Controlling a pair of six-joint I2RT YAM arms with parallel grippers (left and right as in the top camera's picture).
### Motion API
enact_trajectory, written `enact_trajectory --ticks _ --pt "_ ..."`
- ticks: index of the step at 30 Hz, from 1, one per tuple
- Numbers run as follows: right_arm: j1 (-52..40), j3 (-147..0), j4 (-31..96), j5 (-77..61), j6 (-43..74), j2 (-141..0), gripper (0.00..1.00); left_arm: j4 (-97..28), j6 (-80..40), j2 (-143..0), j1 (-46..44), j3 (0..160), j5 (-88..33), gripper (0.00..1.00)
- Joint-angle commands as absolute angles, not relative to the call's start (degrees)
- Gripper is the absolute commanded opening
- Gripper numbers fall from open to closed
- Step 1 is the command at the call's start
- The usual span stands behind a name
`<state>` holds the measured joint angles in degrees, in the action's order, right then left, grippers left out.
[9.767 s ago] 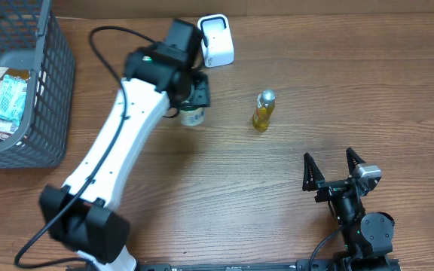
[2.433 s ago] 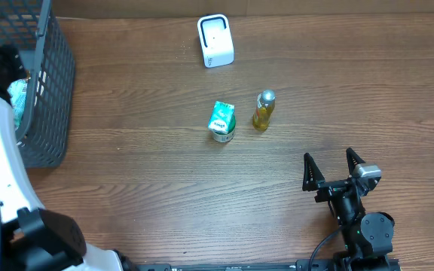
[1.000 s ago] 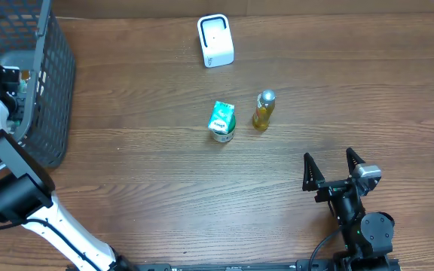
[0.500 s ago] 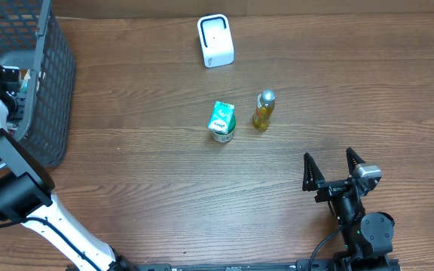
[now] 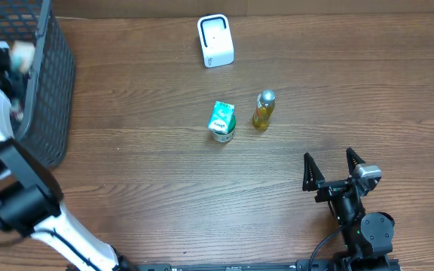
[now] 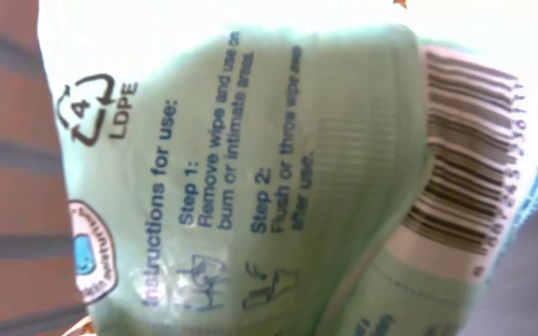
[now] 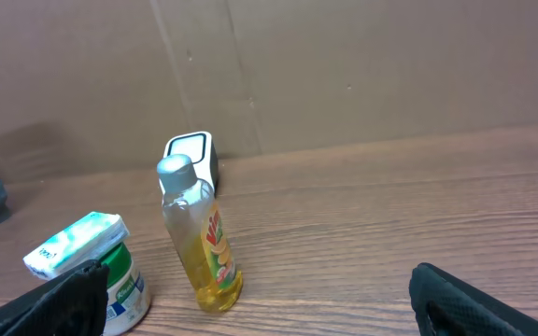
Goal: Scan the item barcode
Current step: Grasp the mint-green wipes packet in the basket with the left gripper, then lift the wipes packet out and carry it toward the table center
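"Overhead, where is the left claw (image 5: 15,62)?"

"Blurred inside the wire basket (image 5: 47,98) at the table's (image 5: 164,196) left edge, close to the basket's right wall. Its jaws grip the item. The right claw (image 5: 328,156) rests spread wide near the front edge. Bare wood lies between them, broken only by a carton (image 5: 221,121) on a green-lidded tub, a bottle (image 5: 262,110) and the white scanner (image 5: 215,41) at the rear."

"And the item?"

"A pale green wipes packet (image 6: 250,168), crinkled, fills the left wrist view. Its barcode (image 6: 460,159) sits on the right, with printed use instructions beside it."
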<state>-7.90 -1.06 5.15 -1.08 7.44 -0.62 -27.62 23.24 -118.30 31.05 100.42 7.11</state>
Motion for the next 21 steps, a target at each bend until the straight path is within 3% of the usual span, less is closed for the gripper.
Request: enact_trajectory --ticks 1,12,21 --pt "-7.7 -0.45 4.82 -0.71 7.01 -0.16 1.0 -25.56 15.16 -103.24 29.5 101.43 9.06 0.04" --pt "-7.7 -0.45 4.82 -0.71 7.01 -0.16 1.0 -32.45 -2.5 -81.36 22.0 101.43 4.8 0.04" --pt "-7.7 -0.45 4.82 -0.71 7.01 -0.16 1.0 -58.28 -13.69 -79.15 7.86 100.95 1.83 0.04"
